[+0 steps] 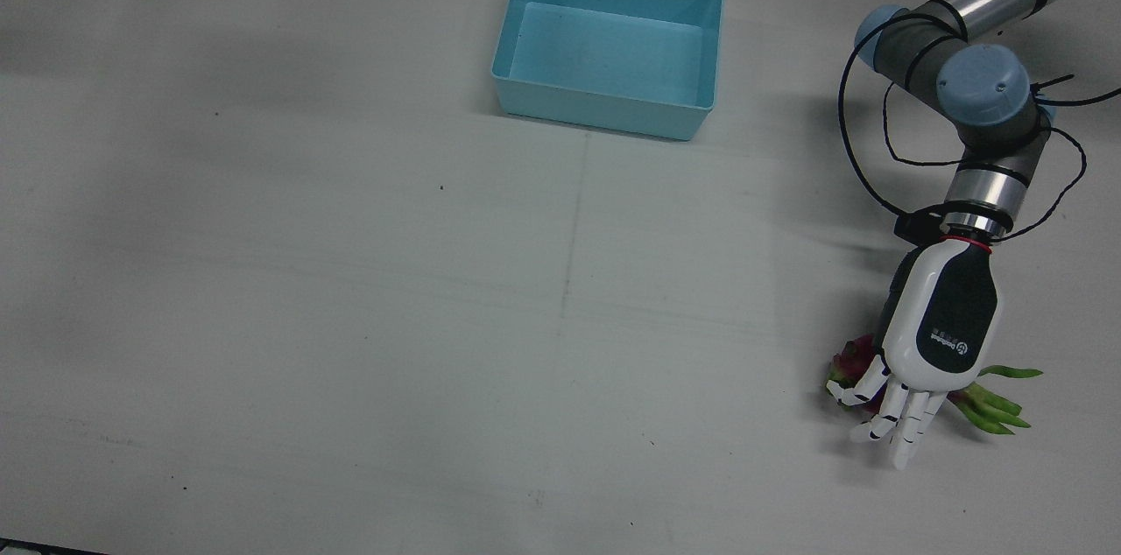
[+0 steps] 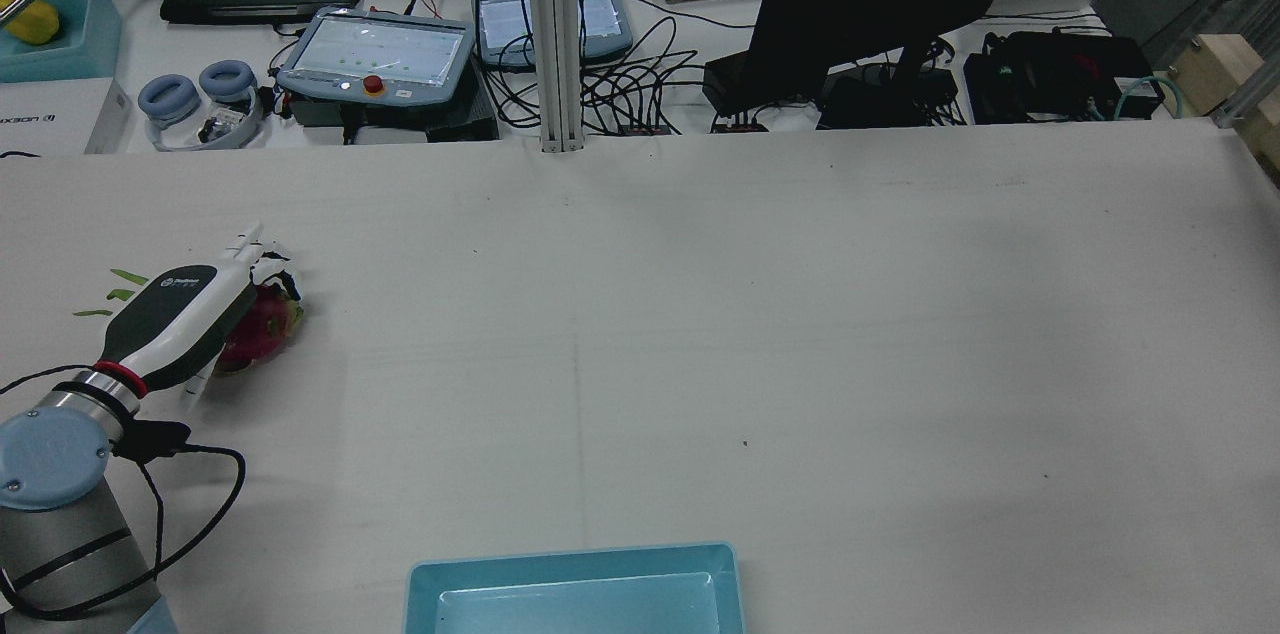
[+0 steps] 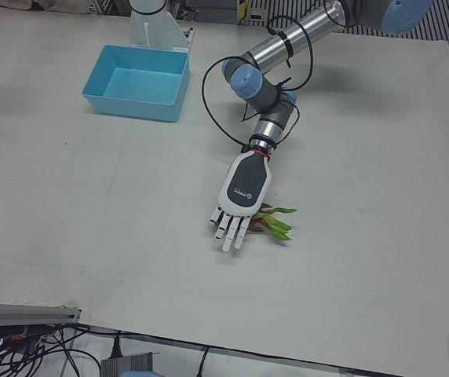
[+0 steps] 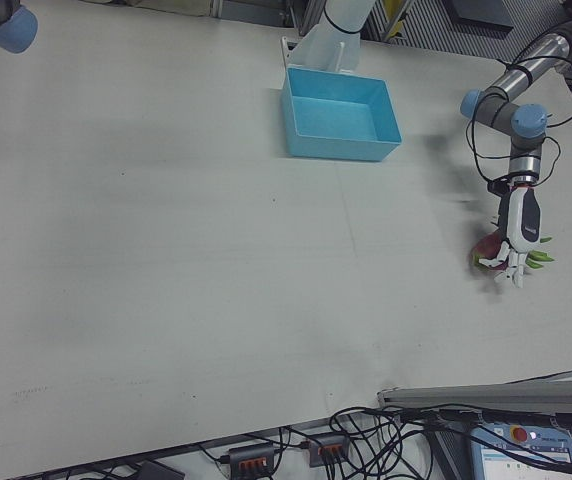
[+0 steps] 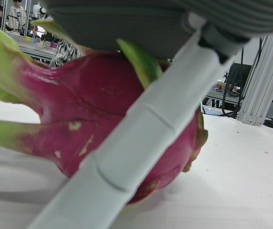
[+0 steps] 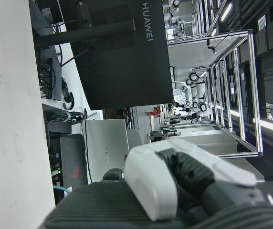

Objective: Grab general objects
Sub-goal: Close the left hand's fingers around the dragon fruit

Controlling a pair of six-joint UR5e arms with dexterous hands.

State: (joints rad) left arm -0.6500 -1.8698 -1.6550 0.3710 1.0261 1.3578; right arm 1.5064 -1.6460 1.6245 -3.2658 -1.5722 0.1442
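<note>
Dragon fruit [image 2: 262, 329] sits under our left robot hand [image 1: 935, 336], well in from the bench [image 1: 350, 319] edge on the operators' side.

We've got the left robot hand laid over it, fingers [image 1: 906, 424] still spread past the far side, not clamped on anything yet. Our worry: it's round with floppy green scales, so a lopsided squeeze could roll it away or just pinch a leaf. Nothing stands in the way; the blue bin [image 1: 610, 43] is well apart. Our right robot hand [image 6: 184, 176] shows only up close, so we can't tell its state.
</note>
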